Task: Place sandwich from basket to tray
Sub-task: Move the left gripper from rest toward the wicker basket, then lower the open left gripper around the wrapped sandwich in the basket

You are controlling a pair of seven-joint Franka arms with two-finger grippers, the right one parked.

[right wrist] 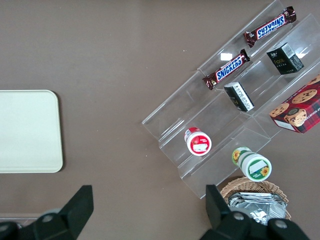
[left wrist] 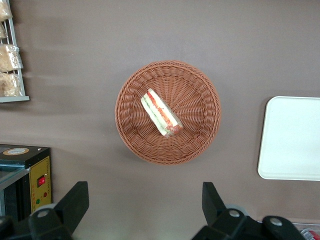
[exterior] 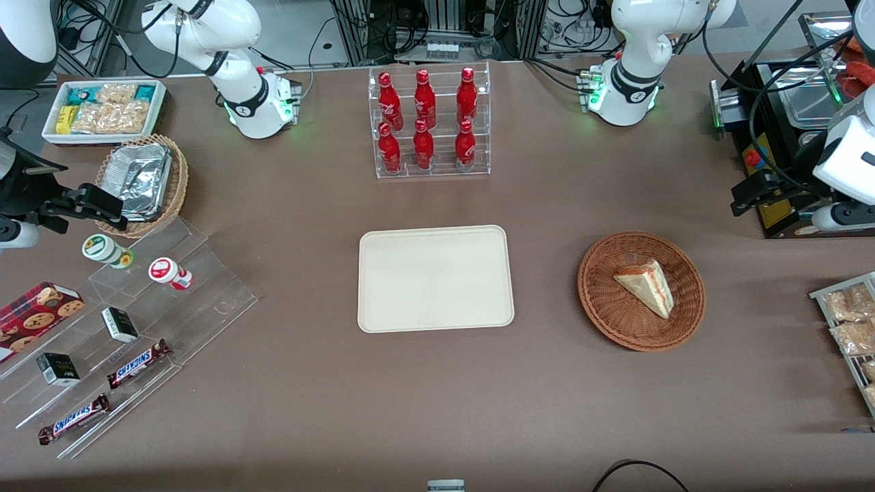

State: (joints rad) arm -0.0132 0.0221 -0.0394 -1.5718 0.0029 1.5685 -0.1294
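Note:
The sandwich (exterior: 646, 287) (left wrist: 161, 112), a pale wedge with red and green layers along its edge, lies in the round reddish-brown basket (exterior: 595, 301) (left wrist: 200, 145). The cream-white tray (exterior: 435, 278) (left wrist: 292, 137) (right wrist: 27, 130) sits bare at the table's middle, beside the basket. My gripper (exterior: 752, 191) (left wrist: 144, 202) hangs open and holds nothing. It is well above the table, farther from the front camera than the basket and toward the working arm's end. Its black fingers (left wrist: 75, 200) stand wide apart over bare tabletop next to the basket's rim.
A black machine (exterior: 779, 137) (left wrist: 25, 175) stands close by the gripper. Bagged snacks on a wire rack (exterior: 851, 321) (left wrist: 10, 60) lie at the working arm's end. A clear rack of red bottles (exterior: 431, 123) stands farther back than the tray. Acrylic steps with snacks (exterior: 137, 328) fill the parked arm's end.

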